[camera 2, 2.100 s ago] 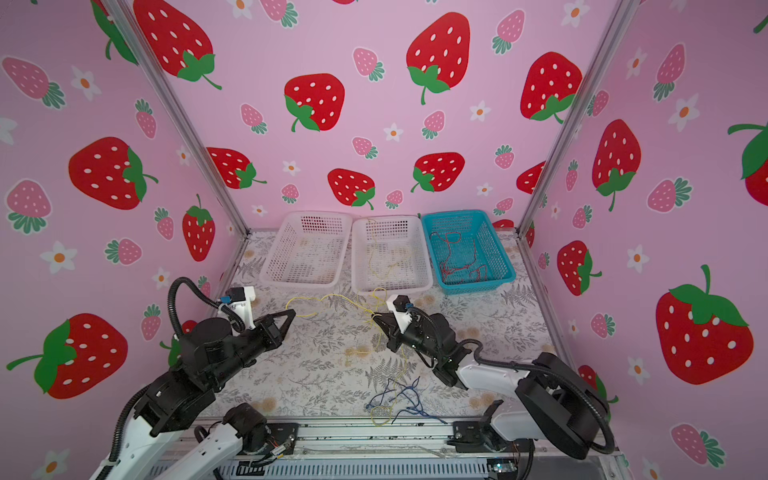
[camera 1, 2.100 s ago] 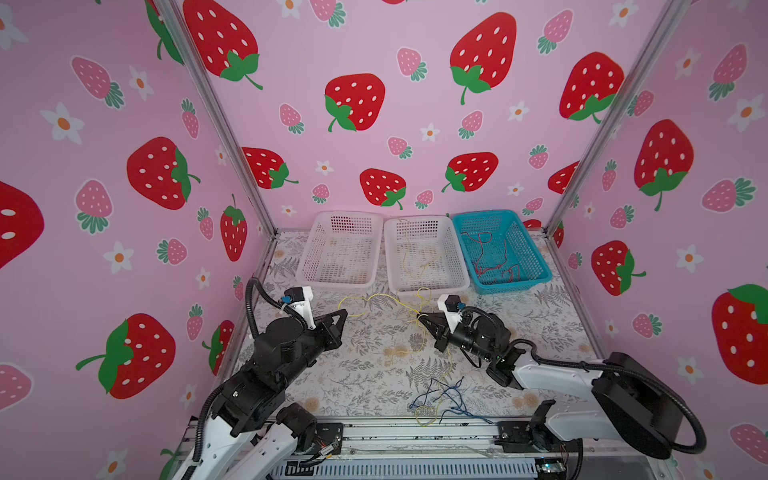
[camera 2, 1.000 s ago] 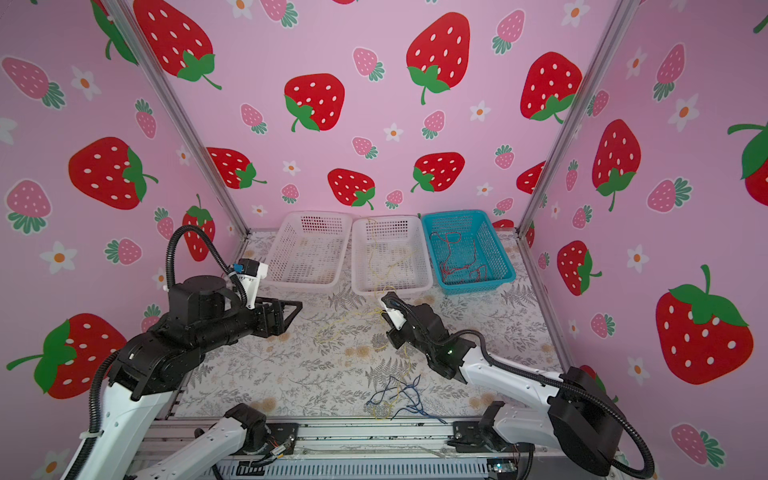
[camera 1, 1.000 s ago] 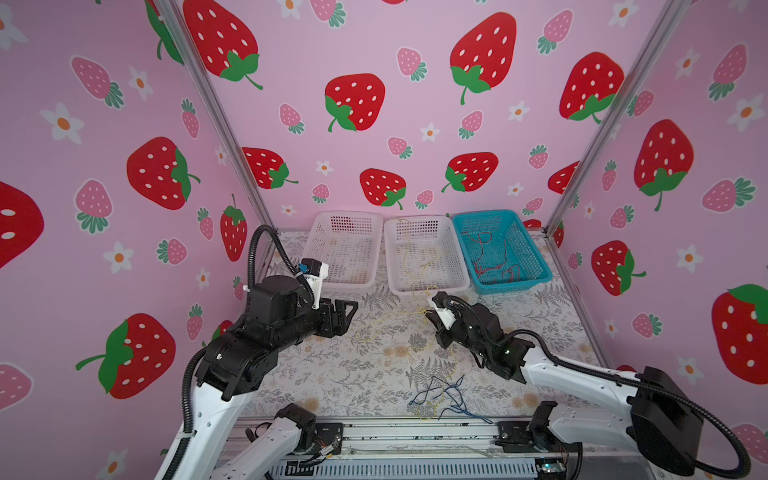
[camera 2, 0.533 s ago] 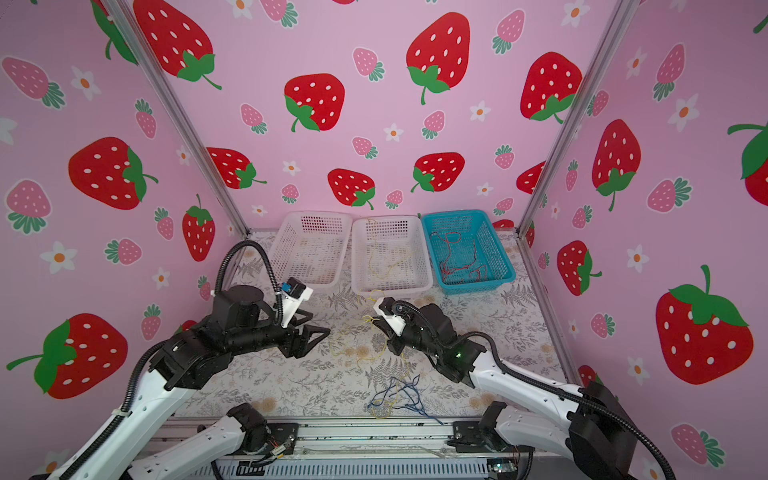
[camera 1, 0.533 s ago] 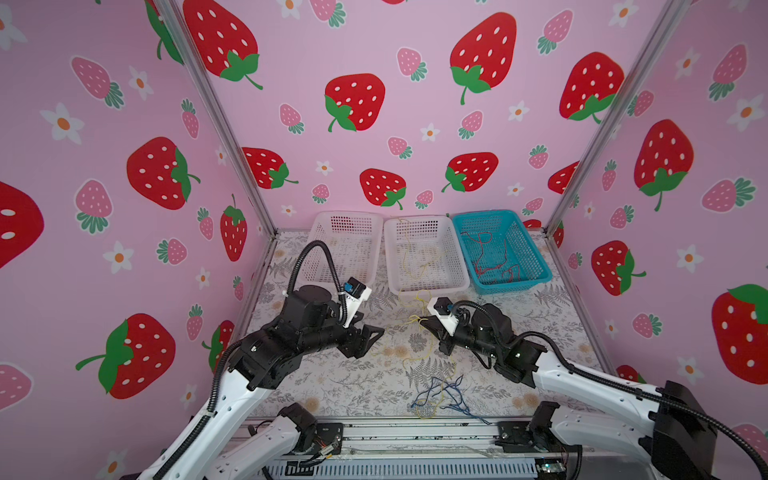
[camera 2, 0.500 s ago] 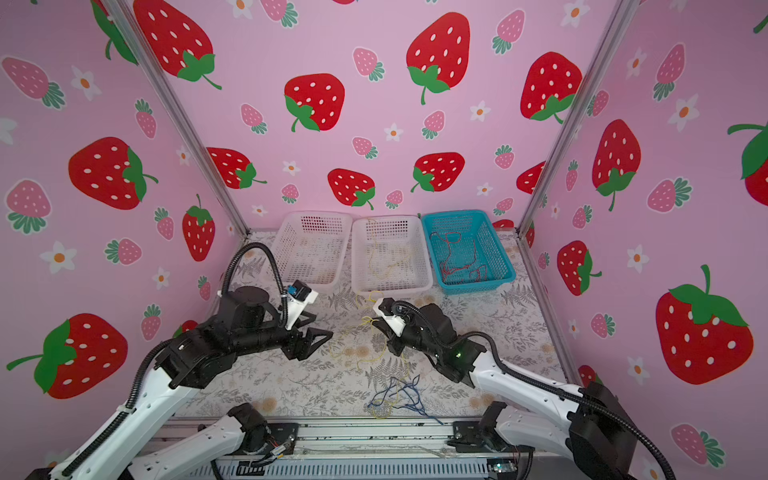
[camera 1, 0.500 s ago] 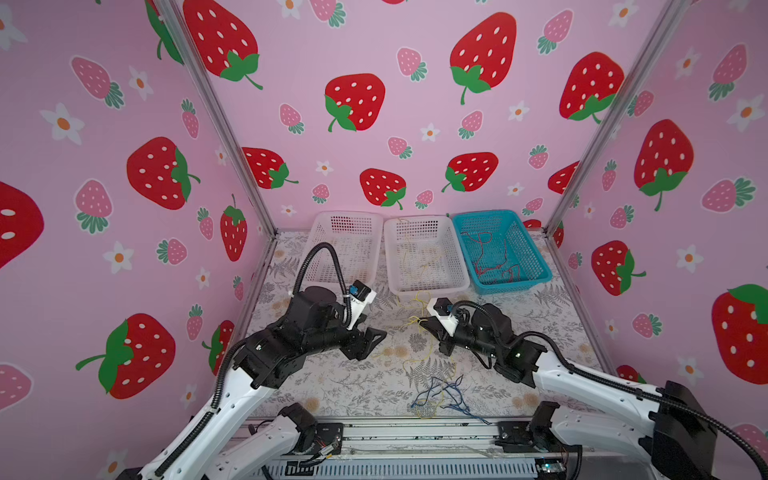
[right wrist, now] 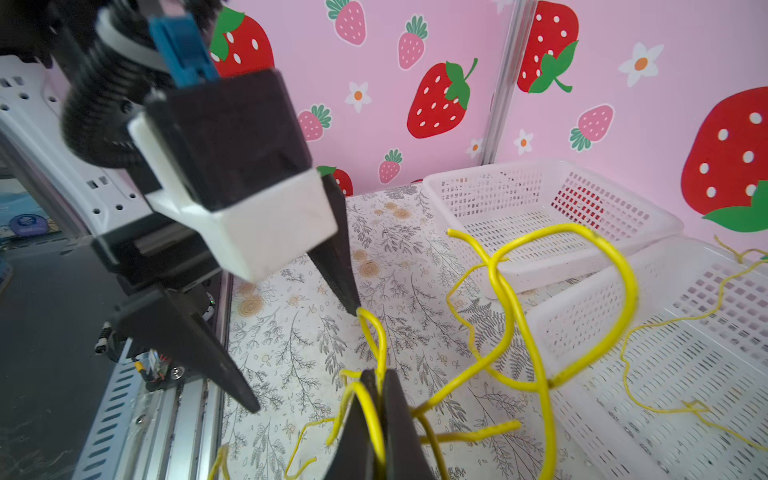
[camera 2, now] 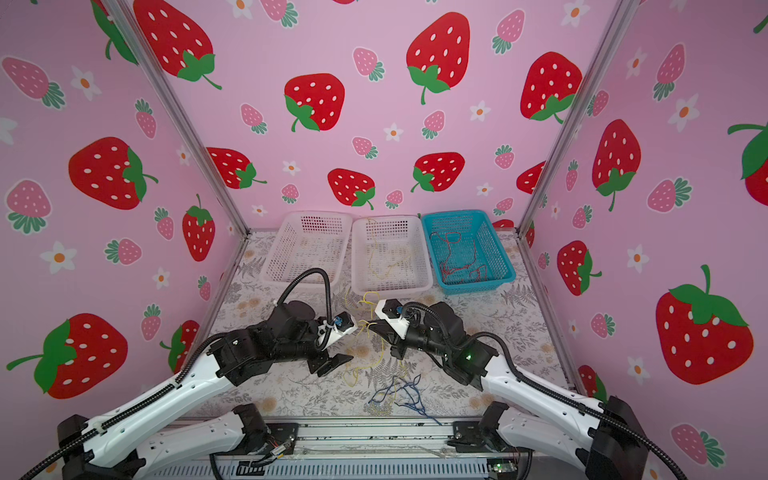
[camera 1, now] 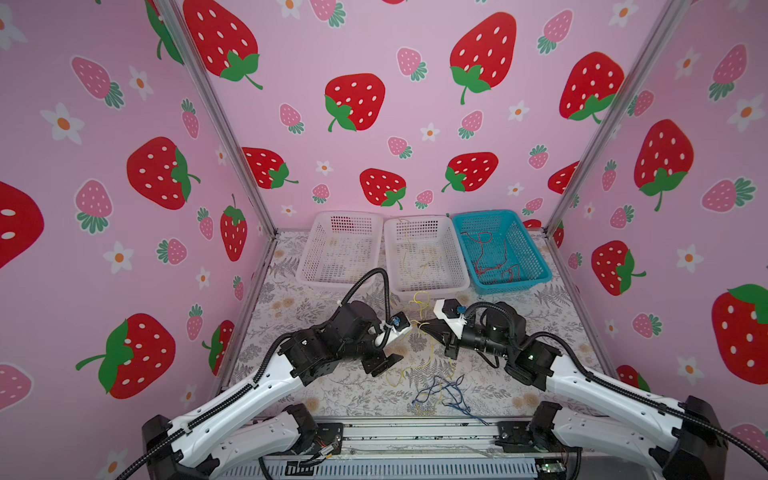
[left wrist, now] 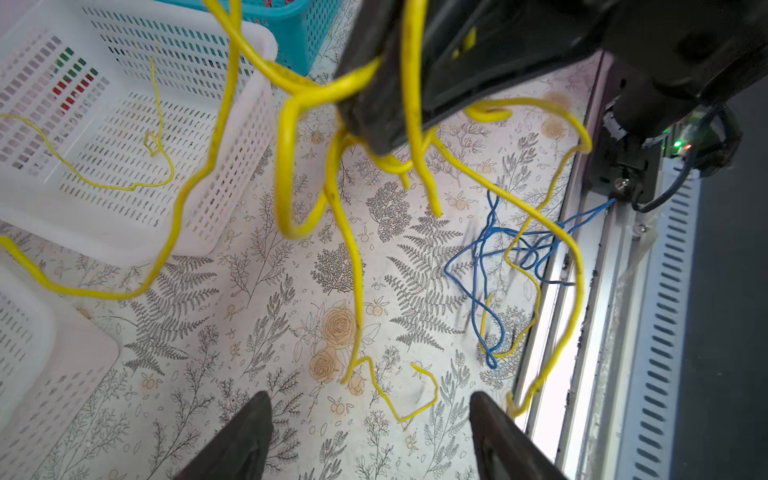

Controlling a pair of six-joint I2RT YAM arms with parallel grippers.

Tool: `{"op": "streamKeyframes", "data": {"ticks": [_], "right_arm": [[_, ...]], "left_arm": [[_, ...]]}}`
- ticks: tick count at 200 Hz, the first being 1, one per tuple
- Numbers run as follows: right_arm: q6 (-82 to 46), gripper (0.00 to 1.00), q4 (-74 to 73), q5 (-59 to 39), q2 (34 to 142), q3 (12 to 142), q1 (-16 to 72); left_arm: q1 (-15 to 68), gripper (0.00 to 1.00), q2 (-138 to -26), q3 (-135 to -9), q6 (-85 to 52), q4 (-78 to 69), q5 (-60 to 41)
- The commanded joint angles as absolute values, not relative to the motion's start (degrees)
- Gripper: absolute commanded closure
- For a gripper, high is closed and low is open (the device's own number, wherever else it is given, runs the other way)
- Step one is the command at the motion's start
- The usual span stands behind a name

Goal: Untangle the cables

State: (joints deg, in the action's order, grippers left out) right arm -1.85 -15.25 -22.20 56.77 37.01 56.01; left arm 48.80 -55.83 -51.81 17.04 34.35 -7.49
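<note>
Bundle of yellow cables pinched in closed right gripper, lifted mid-scene; strands hang down toward blue cables at near edge. Left gripper, jaws apart, empty, just left of strands: nearer free arm.

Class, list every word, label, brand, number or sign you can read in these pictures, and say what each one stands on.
No text can be read in any view.
Blue round sign, off past the table's edge in the right wrist view: pale marks on it, too blurred to read.
Strawberry-print walls and mesh baskets: pictures and holes only, no writing.
</note>
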Motion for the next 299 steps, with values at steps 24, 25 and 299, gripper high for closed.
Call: {"op": "streamKeyframes", "data": {"ticks": [24,25,299], "right_arm": [[-2.63,1.00,-14.85,-29.60,55.34,39.11,56.25],[-2.63,1.00,-14.85,-29.70,55.31,39.11,56.25],[-11.89,1.00,-25.56,-30.20,48.88,30.63,54.13]], "left_arm": [[49.48,0.35,-55.66,-49.99,20.31,28.20,-5.66],[49.48,0.35,-55.65,-49.94,20.26,28.03,-5.66],[49.40,0.41,-51.19,-45.09,19.21,25.57,-14.24]]}}
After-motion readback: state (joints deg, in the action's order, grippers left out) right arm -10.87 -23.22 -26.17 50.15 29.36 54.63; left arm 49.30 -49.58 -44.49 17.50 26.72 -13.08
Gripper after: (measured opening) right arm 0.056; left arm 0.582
